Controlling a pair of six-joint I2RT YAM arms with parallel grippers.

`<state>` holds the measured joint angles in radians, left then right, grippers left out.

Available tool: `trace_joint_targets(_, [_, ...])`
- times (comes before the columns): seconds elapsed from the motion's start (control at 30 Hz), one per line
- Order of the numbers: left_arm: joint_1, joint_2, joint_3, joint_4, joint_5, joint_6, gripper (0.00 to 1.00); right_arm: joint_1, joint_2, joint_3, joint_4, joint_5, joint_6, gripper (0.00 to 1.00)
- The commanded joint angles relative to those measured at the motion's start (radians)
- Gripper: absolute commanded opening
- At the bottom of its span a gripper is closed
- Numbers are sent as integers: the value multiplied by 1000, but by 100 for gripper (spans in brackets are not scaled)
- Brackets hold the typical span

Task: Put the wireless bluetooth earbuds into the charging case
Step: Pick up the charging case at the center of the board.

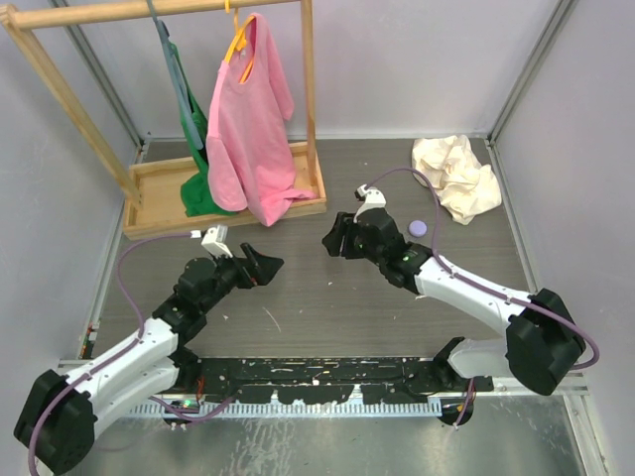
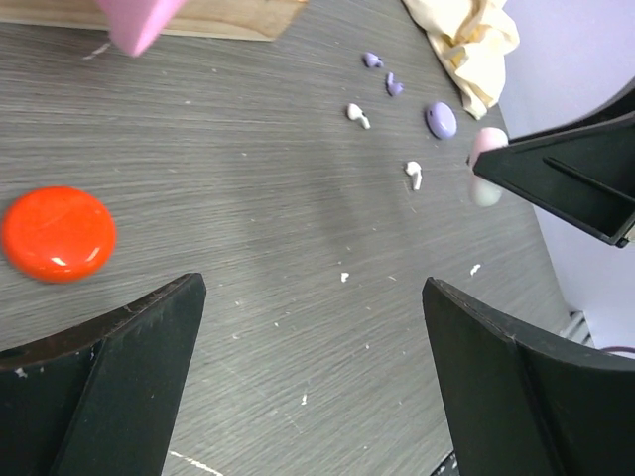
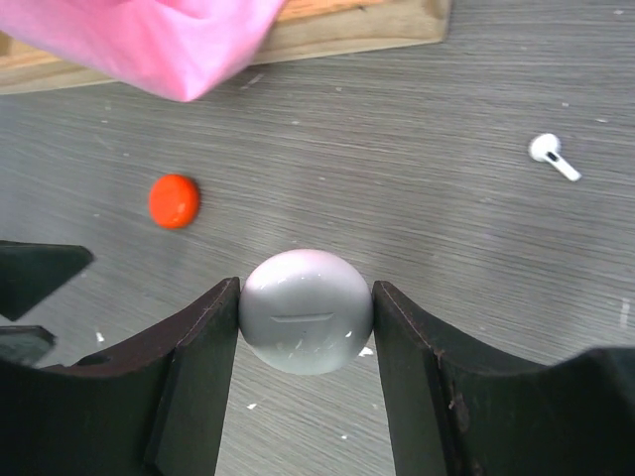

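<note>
Open tabletop [image 1: 298,317] lies between my left claw [image 1: 266,266] and my right claw [image 1: 330,238], its jaws filled by a pale case [image 3: 306,310]. Upper left, wooden rack [image 1: 149,193] and pink shirt [image 1: 248,119] block me; upper right, cream cloth [image 1: 458,174], lilac case [image 1: 419,227] and scattered earbuds [image 2: 414,175]. A red case [image 2: 58,234] sits left in my left-wrist view.

A matt, grey, wood-grained finish is shown by the tabletop [image 2: 248,198], possibly laminate. Glossy, smooth plastic is seen on the red case [image 2: 58,233] and white case [image 3: 306,309]. The rack [image 1: 310,99] is made of bare wood, the pink shirt [image 1: 248,129] of cloth.
</note>
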<state>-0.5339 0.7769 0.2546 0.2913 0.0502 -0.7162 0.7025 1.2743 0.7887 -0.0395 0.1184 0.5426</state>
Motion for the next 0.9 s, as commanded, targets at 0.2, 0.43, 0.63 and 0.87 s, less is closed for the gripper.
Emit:
trace_joint_targets(0.2, [-108,61,42,229,-110,-42,88,90,-8,-12,218,55,120,52])
trace_joint_targets(0.43, [-195,129,45,344,-190,-25,81,158,-9,-34,312,89,198,52])
trace_joint_targets(0.63, [-265,204,45,444,-272,9,72,199,-6,-41,352,150,238,52])
trace_joint_targets(0.87, [-308,263,43,571,-297,62,65,232,-11,-54,370,187,284,52])
